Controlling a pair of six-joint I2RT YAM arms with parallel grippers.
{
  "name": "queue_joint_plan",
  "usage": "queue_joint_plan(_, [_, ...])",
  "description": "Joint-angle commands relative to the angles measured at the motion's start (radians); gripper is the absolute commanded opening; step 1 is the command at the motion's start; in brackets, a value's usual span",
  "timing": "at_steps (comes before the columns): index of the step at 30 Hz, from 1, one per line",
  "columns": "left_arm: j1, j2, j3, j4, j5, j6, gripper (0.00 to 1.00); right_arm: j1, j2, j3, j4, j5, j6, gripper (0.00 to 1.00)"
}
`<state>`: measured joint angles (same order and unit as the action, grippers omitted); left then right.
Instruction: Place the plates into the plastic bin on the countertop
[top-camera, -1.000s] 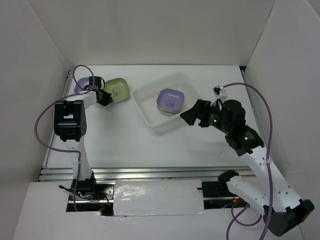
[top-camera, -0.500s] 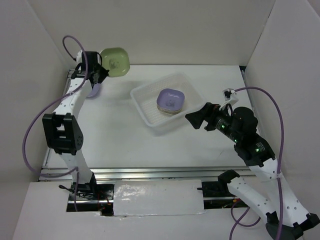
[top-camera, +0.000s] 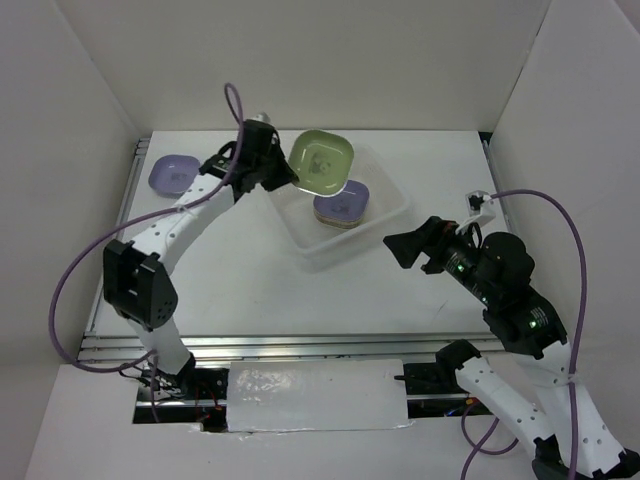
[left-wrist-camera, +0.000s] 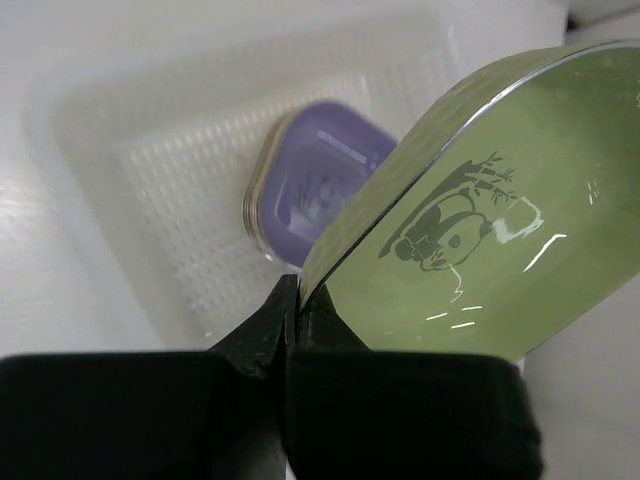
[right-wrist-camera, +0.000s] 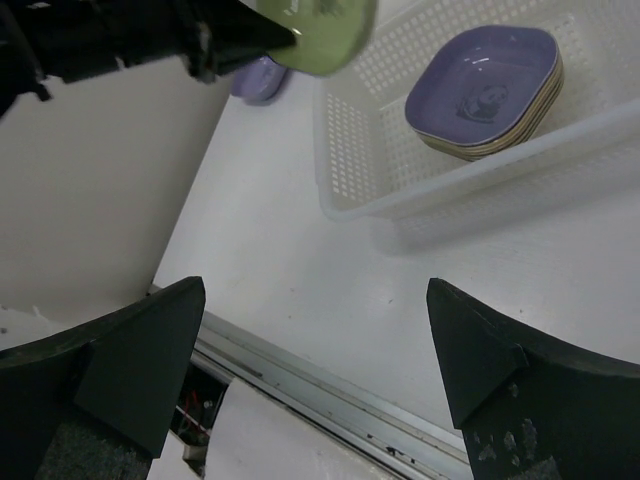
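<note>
Left claw (top-camera: 285, 175) (arm outstretched) pinches green plate (top-camera: 322, 163) above bin (top-camera: 345, 248).

Plain white walls (top-camera: 330, 60) stand on three sides.

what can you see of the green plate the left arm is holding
The green plate is a pale green, glossy, shallow rounded square with a thin shiny rim and a dark panda-and-bamboo print in its centre. It is tilted in the air over the bin, above the purple-topped stack there. The left hand pinches one edge; nothing else touches it.
</note>
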<state>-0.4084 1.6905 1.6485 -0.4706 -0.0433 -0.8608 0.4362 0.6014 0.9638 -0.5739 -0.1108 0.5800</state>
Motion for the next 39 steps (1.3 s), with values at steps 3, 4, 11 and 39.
queue_joint_plan(3, [-0.058, 0.124, 0.083, -0.019, 0.026, -0.01, 0.0, 0.006, -0.055, 0.019, -0.047, 0.028, 0.017, 1.0])
queue_joint_plan(4, [-0.061, 0.177, 0.108, -0.045, 0.023, -0.015, 0.0, 0.006, -0.063, 0.023, -0.055, 0.031, 0.018, 1.0])
queue_joint_plan(11, [-0.092, 0.365, 0.319, -0.143, 0.048, -0.012, 0.22, 0.003, -0.089, 0.035, -0.109, 0.048, 0.006, 1.0])
queue_joint_plan(39, [0.649, 0.084, -0.138, 0.248, 0.019, -0.228, 0.99, -0.008, -0.025, -0.116, 0.085, -0.144, -0.011, 1.0])
